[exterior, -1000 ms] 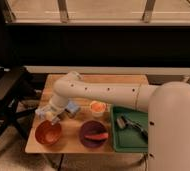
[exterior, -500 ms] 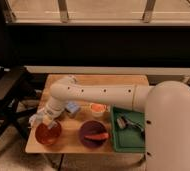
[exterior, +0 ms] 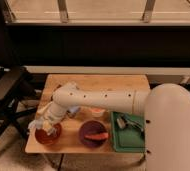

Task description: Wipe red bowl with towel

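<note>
The red bowl (exterior: 49,136) sits at the front left of the wooden table (exterior: 98,82). My arm reaches left across the table and bends down to it. The gripper (exterior: 48,127) is right over the bowl, at its rim and inside. The pale grey-blue towel (exterior: 41,122) hangs from the gripper at the bowl's left rim, limp and bunched. The gripper hides part of the bowl's inside.
A dark purple bowl (exterior: 93,135) with an orange thing in it stands to the right of the red bowl. A small orange-rimmed cup (exterior: 96,112) is behind it. A green tray (exterior: 128,132) with utensils lies at the front right. A black chair (exterior: 5,95) stands to the left.
The arm has swung left and down. The gripper with the towel went from behind the red bowl to the bowl itself.
</note>
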`<state>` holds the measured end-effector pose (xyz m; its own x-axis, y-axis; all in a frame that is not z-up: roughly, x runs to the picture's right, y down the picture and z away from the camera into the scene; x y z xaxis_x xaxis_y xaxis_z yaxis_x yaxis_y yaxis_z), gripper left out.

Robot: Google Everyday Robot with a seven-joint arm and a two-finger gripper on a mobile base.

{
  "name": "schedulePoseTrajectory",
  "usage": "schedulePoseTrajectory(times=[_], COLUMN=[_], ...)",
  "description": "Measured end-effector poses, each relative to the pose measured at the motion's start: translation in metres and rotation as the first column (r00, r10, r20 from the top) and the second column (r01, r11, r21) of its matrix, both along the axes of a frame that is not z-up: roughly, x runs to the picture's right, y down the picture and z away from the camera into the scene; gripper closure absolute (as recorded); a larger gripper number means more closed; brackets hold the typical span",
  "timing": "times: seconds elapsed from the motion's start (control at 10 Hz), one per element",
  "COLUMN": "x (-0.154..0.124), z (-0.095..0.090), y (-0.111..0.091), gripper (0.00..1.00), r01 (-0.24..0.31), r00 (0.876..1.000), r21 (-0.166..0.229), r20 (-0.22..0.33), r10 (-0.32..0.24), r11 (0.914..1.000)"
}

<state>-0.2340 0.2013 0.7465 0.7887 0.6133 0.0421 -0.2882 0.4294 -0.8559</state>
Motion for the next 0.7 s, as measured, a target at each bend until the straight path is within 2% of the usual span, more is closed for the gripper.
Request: schedulePoseTrajectory(times=[0.2, 0.3, 0.5, 0.7], x=[0.003, 0.007, 0.024, 0.027], z=[-0.004, -0.006, -0.010, -0.005], y=[0.018, 0.020, 0.015, 0.005], gripper=[1.00, 1.00, 1.00, 1.00], r01=[-0.023, -0.026, -0.032, -0.022], r00=[1.000, 0.999, 0.996, 0.994], r21=[-0.047, -0.053, -0.044, -0.028], r20=[-0.014, -0.031, -0.085, -0.107], r10=[0.023, 0.025, 0.029, 0.018], r11=[0.9986, 0.9982, 0.9985, 0.9994])
